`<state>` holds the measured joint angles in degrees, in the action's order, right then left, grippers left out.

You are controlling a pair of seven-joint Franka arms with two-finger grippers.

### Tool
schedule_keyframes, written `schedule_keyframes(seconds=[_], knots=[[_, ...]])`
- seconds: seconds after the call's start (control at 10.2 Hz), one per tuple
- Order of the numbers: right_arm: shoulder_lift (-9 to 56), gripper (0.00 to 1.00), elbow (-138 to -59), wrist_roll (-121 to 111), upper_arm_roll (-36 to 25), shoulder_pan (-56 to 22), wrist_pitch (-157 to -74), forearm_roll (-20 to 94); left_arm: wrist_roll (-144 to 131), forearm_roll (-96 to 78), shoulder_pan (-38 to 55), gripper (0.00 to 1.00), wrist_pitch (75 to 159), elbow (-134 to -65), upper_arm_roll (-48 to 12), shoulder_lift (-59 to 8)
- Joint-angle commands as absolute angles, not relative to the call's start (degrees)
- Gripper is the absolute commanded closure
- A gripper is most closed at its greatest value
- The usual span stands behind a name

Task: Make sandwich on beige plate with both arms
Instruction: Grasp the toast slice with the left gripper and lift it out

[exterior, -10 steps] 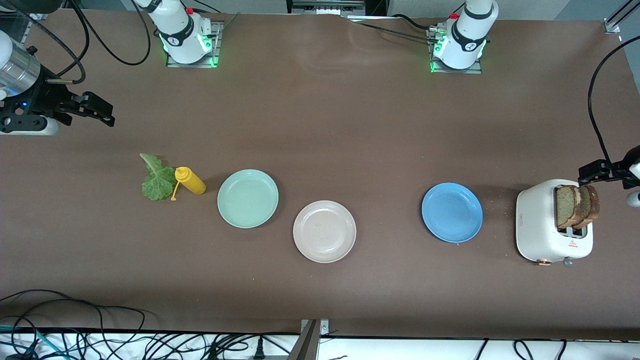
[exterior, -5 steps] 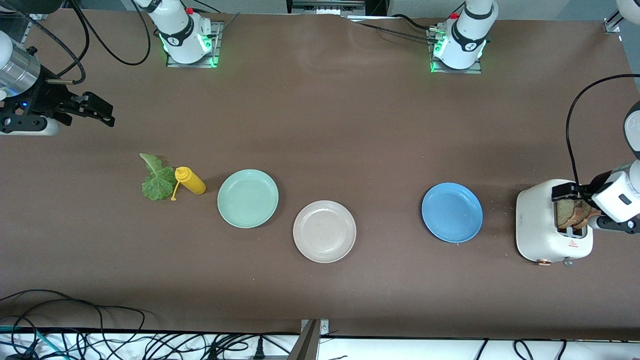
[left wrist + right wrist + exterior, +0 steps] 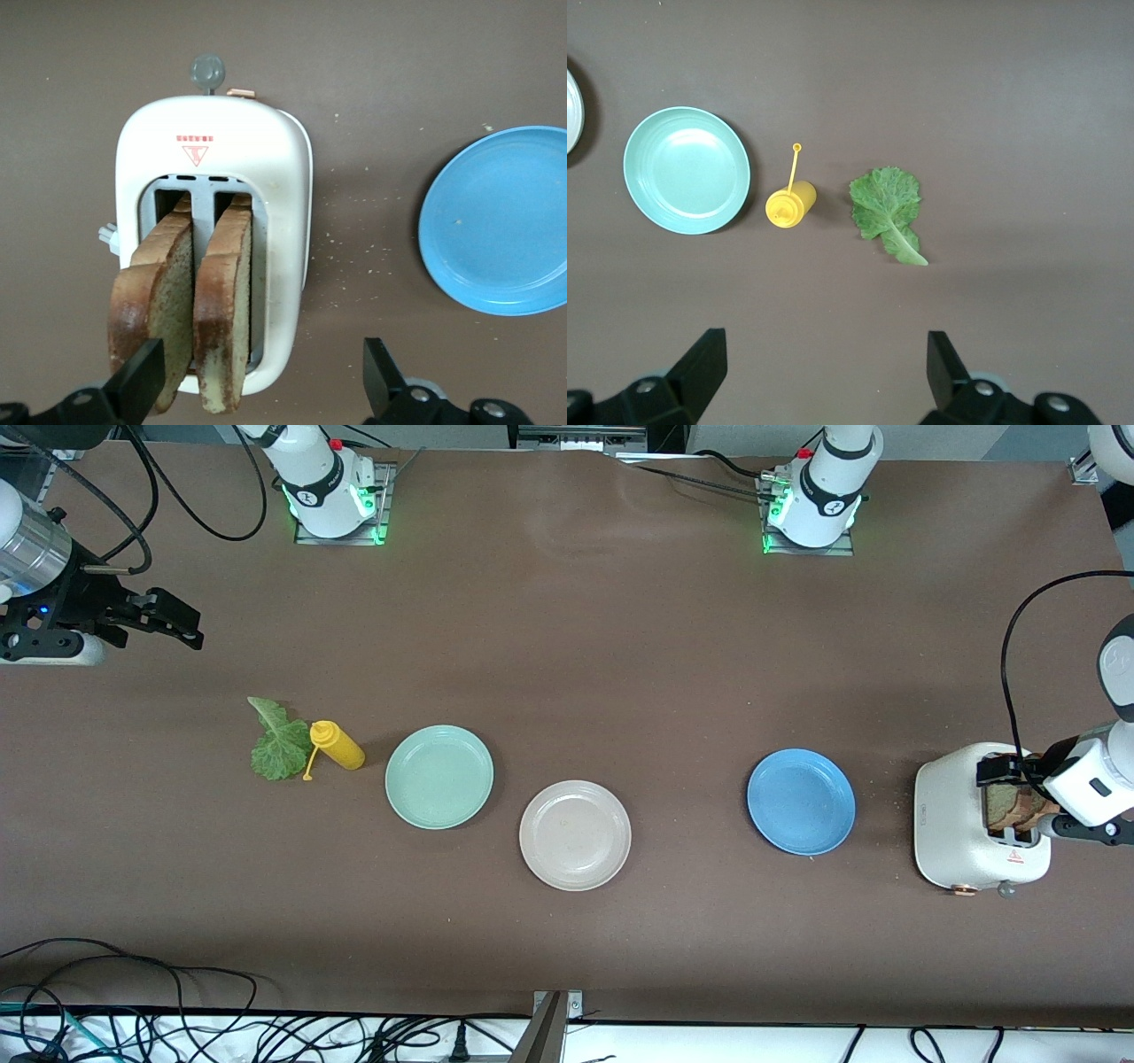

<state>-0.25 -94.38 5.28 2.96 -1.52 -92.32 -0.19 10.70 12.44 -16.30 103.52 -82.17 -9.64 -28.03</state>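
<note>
Bread slices in toaster show whole only from left wrist.

The left gripper, which a second ago hung off the toaster's edge toward the left arm's end of the table, is now over the toaster's slots, its open fingers spread wide around the two bread slices.

Bread slices in the toaster largely covered by the left gripper in the front view; blue plate and both grippers' fingers cropped at wrist-view edges.
</note>
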Motion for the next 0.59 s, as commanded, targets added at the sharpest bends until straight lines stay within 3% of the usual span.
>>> schedule_keyframes(seconds=[0.0,0.2,0.29,0.49], knots=[[0.18,0.0,-93.34,5.28,2.81,-1.58,-92.2,-0.18,12.13,15.12,-16.61,0.01,103.54,-81.65,-9.67,-29.27],[0.18,0.0,-93.34,5.36,2.81,-1.58,-92.2,-0.18,12.13,15.03,-16.79,0.02,103.27,-81.91,-9.67,-29.53],[0.18,0.0,-93.34,5.27,2.81,-1.58,-92.28,-0.18,11.95,14.86,-16.79,0.07,102.92,-82.0,-9.67,-29.53],[0.18,0.0,-93.34,5.27,2.81,-1.58,-92.2,-0.18,11.87,14.85,-16.79,0.52,102.66,-82.18,-9.67,-29.62]])
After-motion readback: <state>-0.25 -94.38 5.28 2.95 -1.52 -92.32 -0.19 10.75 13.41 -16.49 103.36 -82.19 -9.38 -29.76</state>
